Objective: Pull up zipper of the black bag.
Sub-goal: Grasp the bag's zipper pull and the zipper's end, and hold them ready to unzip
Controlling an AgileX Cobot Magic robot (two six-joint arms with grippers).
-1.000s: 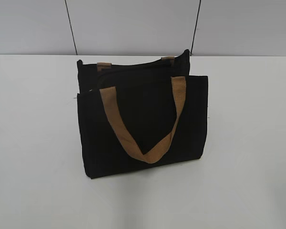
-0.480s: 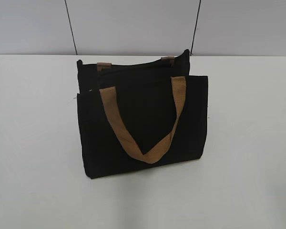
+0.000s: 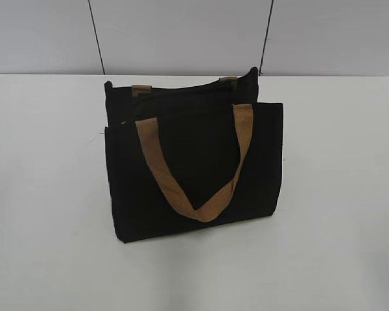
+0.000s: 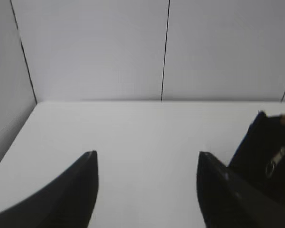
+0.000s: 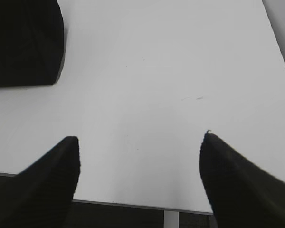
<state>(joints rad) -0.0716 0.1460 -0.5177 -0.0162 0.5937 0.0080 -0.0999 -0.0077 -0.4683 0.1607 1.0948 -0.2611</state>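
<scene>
The black bag (image 3: 194,168) stands upright in the middle of the white table, with a tan handle (image 3: 194,168) hanging down its front face and two tan strap tabs at the back top edge. Its top edge looks dark and the zipper line cannot be made out in the exterior view. In the left wrist view the bag's end (image 4: 268,161) shows at the right edge with a small silver-grey pull tab (image 4: 274,161) on it. My left gripper (image 4: 147,159) is open and empty, left of the bag. My right gripper (image 5: 140,142) is open and empty over the table's front edge, the bag's corner (image 5: 23,42) at its upper left.
The white table (image 3: 337,194) ends at a grey panelled wall (image 3: 181,35) behind the bag. The table's front edge (image 5: 133,205) shows in the right wrist view, with dark space below. Neither arm shows in the exterior view.
</scene>
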